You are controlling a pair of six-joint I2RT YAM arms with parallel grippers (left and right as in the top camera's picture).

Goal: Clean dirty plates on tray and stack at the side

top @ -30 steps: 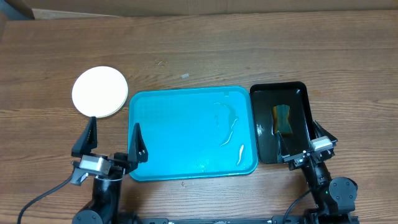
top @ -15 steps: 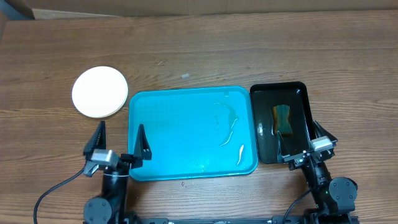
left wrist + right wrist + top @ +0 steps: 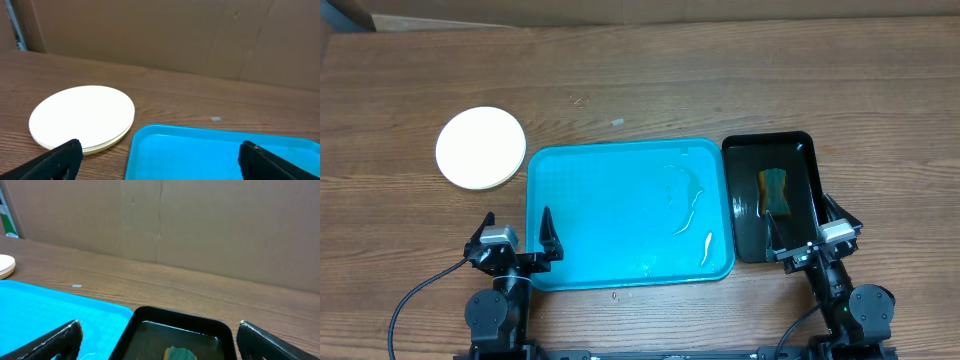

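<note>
- One wooden worktop under everything.
- Turquoise tray at centre, wet streaks toward 3 o'clock.
- Black tray just beside it at 3 o'clock.
- Plates stacked off the tray at 10 o'clock.
- Left gripper at 7 o'clock, spread open, empty.
- Right gripper at 4 o'clock, likewise open, empty.
- Sponge inside black tray.

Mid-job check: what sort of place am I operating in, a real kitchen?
Probably a lab or test bench staged for dishwashing, not a kitchen. The wooden table is backed by plain cardboard sheets, and the wash gear in view is a blue tray and a black tray holding what looks like a sponge.
</note>
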